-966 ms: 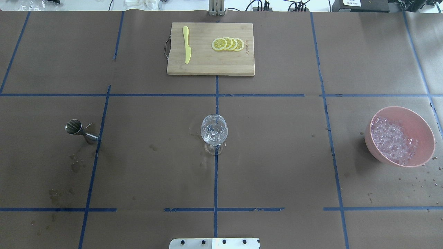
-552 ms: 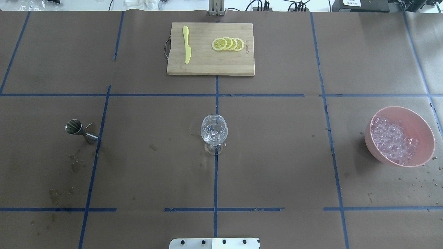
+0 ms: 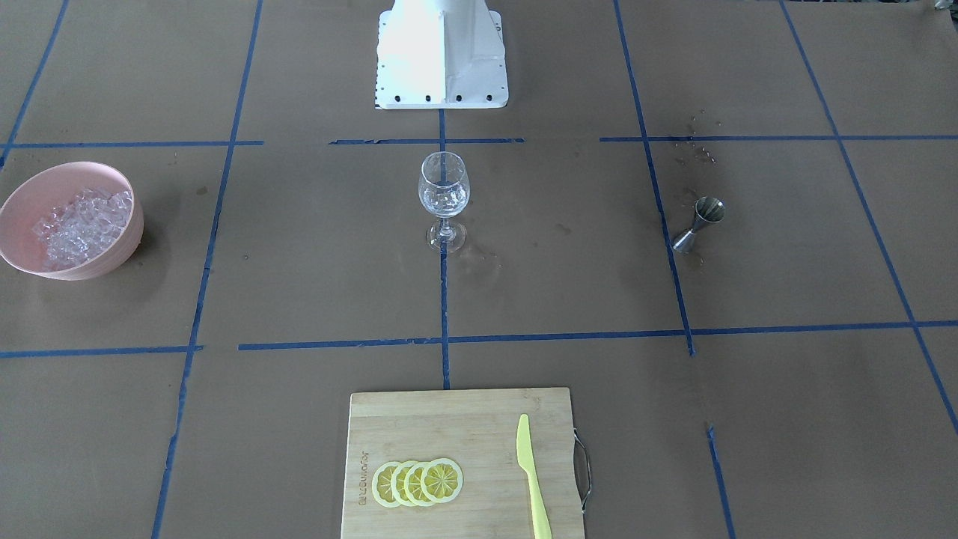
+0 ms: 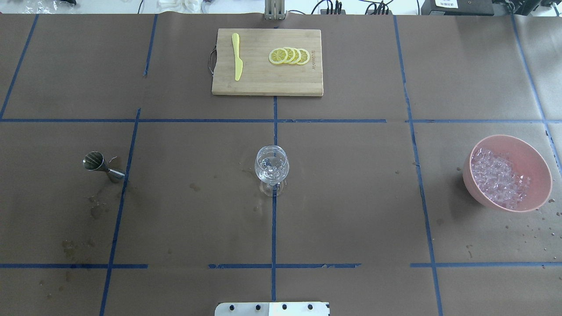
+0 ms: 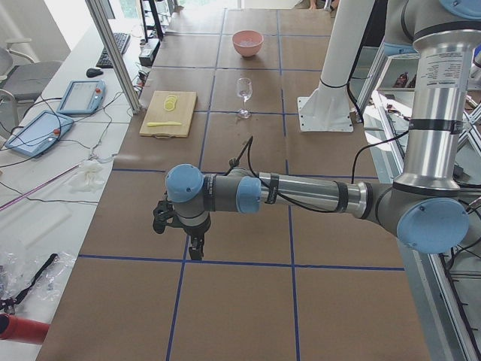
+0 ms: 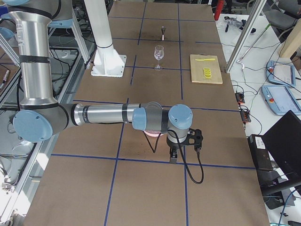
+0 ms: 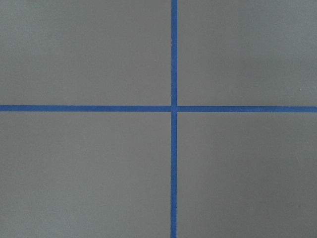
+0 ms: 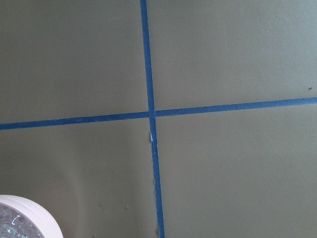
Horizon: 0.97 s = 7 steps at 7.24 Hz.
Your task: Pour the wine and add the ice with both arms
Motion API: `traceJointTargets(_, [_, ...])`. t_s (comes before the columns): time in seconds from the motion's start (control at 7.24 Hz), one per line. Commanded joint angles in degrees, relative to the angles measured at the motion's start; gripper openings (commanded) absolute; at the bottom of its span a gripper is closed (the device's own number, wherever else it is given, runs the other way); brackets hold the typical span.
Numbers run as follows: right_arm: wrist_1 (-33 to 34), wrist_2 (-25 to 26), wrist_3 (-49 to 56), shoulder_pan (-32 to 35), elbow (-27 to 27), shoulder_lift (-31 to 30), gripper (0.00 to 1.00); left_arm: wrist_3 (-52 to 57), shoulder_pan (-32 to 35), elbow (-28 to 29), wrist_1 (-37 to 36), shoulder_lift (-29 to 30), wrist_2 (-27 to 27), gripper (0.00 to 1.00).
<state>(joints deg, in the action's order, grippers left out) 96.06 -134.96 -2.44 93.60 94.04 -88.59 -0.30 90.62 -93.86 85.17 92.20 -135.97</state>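
A brown paper-covered worktop [image 4: 351, 197], gridded with blue tape, is seen. A stemmed glass [image 4: 271, 169] is stood upright at its middle. Glinting clear contents are held in it, but the wine cannot be told apart there. The ice [image 4: 498, 180] is heaped in a pink bowl [image 4: 540, 171] near the right edge. A steel jigger [image 4: 102, 166] is placed toward the left edge, and a cutting board [image 4: 263, 83] with lemon slices [image 4: 290, 55] by the far edge. The left pincer [image 5: 195, 252] and right pincer [image 6: 172, 157] are pointed downward over the worktop's left and right ends. Whether either is wide or narrow cannot be told.
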Motion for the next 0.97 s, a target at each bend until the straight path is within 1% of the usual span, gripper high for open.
traceJointTargets(0.0, [0.0, 0.0, 0.1, 0.0, 0.1, 0.0, 1.0, 0.0, 0.0, 0.0, 0.0, 0.0, 0.0, 1.0])
traceJointTargets(0.83, [0.0, 0.0, 0.0, 0.0, -0.7, -0.3, 1.0, 0.2, 0.0, 0.2, 0.2, 0.1, 0.0, 1.0])
